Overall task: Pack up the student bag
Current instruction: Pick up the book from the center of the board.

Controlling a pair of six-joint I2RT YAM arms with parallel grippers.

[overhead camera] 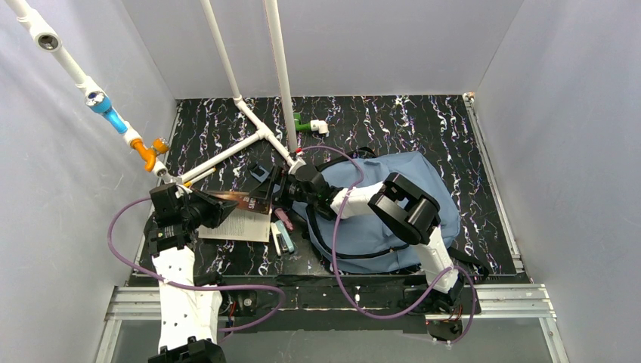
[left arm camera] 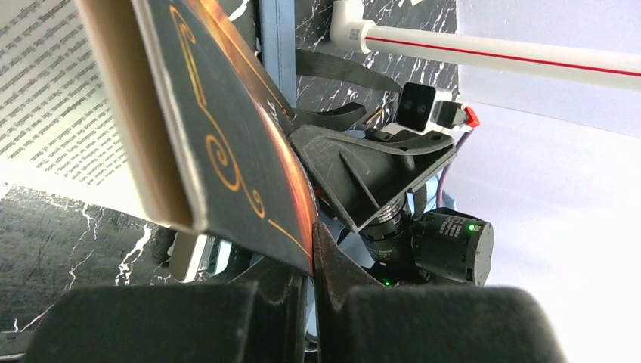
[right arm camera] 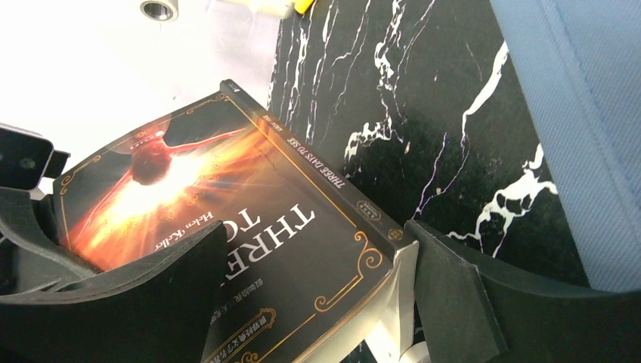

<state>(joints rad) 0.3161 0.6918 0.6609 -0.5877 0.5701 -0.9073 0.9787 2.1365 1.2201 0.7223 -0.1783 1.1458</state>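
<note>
The large, soft slate-blue fabric backpack (overhead camera: 378, 242) lies flat on the black white-veined desk (overhead camera: 423, 128), right of its middle and reaching to the near edge. Just off the bag's left side, a dark hardcover book with a fiery orange cover (right arm camera: 227, 189) is held above the desk. The left gripper (left arm camera: 311, 265) has its jaws pinched tight on the cover's edge, while the right gripper (right arm camera: 317, 249) has its jaws spread wide astride the book's spine end.
</note>
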